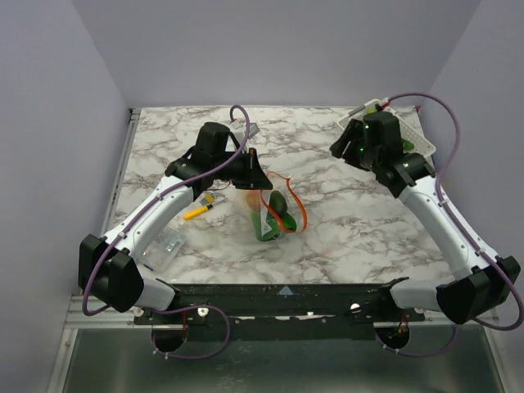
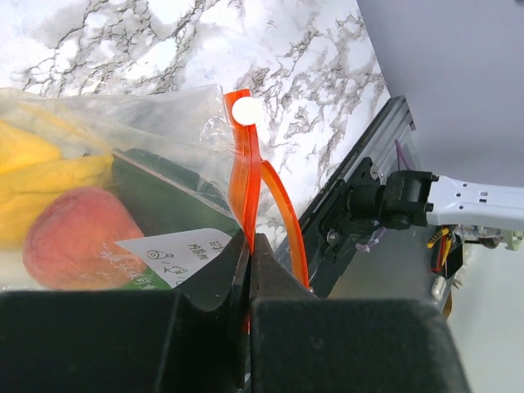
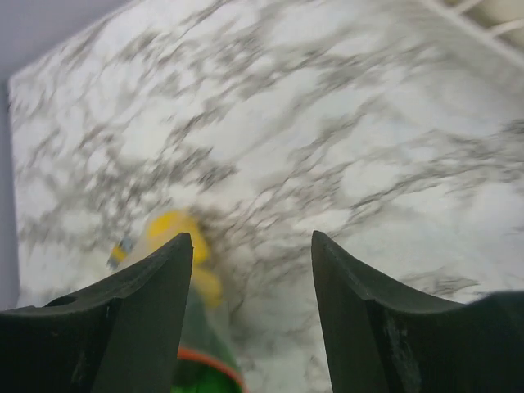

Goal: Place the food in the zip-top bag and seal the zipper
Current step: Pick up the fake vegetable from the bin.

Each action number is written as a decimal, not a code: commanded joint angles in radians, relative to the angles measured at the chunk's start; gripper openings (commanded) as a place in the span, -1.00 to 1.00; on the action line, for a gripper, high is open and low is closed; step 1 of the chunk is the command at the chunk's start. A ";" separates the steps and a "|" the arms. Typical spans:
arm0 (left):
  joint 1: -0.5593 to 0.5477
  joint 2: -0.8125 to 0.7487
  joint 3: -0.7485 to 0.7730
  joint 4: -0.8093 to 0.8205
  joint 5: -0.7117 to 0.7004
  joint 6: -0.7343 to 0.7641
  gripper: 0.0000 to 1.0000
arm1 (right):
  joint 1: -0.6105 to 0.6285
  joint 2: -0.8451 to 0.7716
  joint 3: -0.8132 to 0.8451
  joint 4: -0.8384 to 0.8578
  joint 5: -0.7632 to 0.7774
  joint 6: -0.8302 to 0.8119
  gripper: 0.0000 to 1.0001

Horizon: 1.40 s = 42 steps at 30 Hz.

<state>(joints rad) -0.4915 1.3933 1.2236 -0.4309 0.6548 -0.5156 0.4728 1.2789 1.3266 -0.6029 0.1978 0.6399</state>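
The zip-top bag [image 1: 273, 214] hangs at the table's middle, held up by its mouth. In the left wrist view the bag [image 2: 123, 123] holds yellow food [image 2: 33, 172], a pink-orange piece [image 2: 70, 237] and a dark green piece [image 2: 164, 192]. My left gripper [image 2: 248, 239] is shut on the red-orange zipper [image 2: 246, 172], below its white slider [image 2: 243, 110]; it also shows in the top view [image 1: 260, 176]. One zipper strip loops free to the right [image 1: 299, 211]. My right gripper [image 1: 342, 149] is open and empty at the back right, apart from the bag; its view [image 3: 250, 237] shows the blurred bag [image 3: 192, 327].
A white slotted basket [image 1: 409, 131] stands at the back right corner behind the right gripper, its edge in the right wrist view [image 3: 483, 33]. A yellow-orange marker pen [image 1: 199, 210] and a small clear packet [image 1: 168, 244] lie left of the bag.
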 commanded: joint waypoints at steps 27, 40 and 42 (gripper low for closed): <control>-0.005 0.001 0.017 0.036 0.035 -0.015 -1.00 | -0.512 0.982 0.709 0.181 -0.152 -0.037 0.42; -0.005 0.012 0.019 0.045 0.058 -0.029 -1.00 | -0.564 1.173 0.814 0.226 -0.242 -0.036 0.42; -0.005 0.013 0.018 0.047 0.062 -0.032 -1.00 | -0.570 1.192 0.822 0.234 -0.261 -0.026 0.43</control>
<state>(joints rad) -0.4931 1.4044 1.2236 -0.4259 0.6727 -0.5331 -0.0769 2.4268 2.1086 -0.4095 -0.0048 0.6109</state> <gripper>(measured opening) 0.010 0.711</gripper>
